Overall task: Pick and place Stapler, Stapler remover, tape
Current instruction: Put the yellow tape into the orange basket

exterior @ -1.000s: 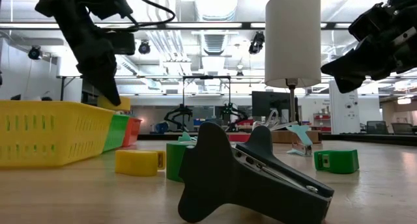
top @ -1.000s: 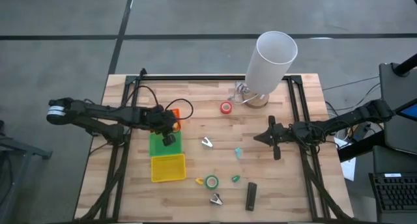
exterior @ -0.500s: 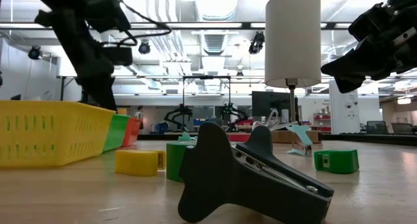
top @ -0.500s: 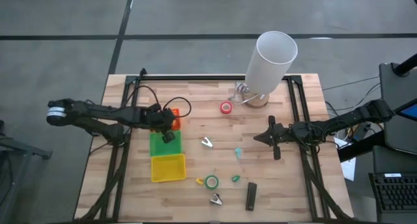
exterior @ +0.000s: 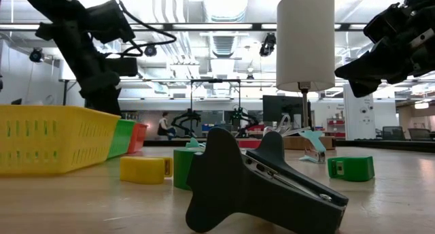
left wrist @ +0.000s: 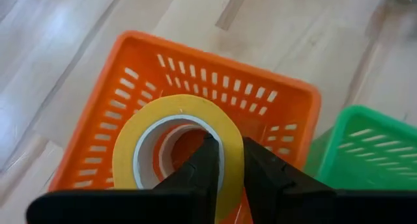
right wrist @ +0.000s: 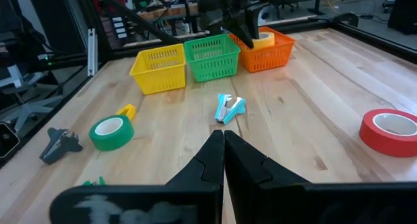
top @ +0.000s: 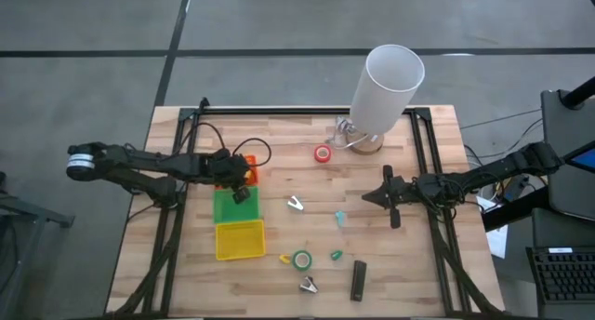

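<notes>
Tape placing is going on: your left gripper (left wrist: pixel 225 160) is pinching the yellow roll (left wrist: pixel 177 146) over the orange basket (left wrist: pixel 287 103), so you are likely releasing next, while your right gripper (right wrist: pixel 223 149), pressed together, is waiting well away.

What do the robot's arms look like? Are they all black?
Mostly. Both are thin, dark, jointed arms. The left arm has a pale grey-white band near its outer end and a looping black cable by its tool. Each tool, left tool and right tool, ends in two dark, flat, tapering fingers.
</notes>
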{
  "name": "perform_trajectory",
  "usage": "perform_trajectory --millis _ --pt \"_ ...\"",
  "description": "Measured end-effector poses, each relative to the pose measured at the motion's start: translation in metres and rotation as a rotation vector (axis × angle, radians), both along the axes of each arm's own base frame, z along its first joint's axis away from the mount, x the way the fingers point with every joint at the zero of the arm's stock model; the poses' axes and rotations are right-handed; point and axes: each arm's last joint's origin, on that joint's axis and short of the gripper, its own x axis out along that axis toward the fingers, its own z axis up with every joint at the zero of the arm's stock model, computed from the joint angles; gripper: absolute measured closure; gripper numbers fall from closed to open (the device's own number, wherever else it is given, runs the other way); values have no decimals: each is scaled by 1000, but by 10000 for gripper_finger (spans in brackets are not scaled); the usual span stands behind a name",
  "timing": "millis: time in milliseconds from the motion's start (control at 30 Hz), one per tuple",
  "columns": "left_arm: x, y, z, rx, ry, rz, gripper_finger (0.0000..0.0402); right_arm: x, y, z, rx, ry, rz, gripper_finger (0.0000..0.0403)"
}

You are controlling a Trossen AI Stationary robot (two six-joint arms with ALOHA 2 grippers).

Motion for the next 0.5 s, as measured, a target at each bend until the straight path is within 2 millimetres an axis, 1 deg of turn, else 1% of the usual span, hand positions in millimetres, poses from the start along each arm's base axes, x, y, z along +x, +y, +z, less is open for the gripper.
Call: perform_trajectory --millis 233,367,500 --pt "2 0 0 4 -37 -1 338 0 0 0 3 0 0 394" --pt "0 0 -2 3 -18 0 318 0 0 0 3 0 0 394" --pt "1 1 -1 22 -36 19 288 0 0 0 3 0 0 394"
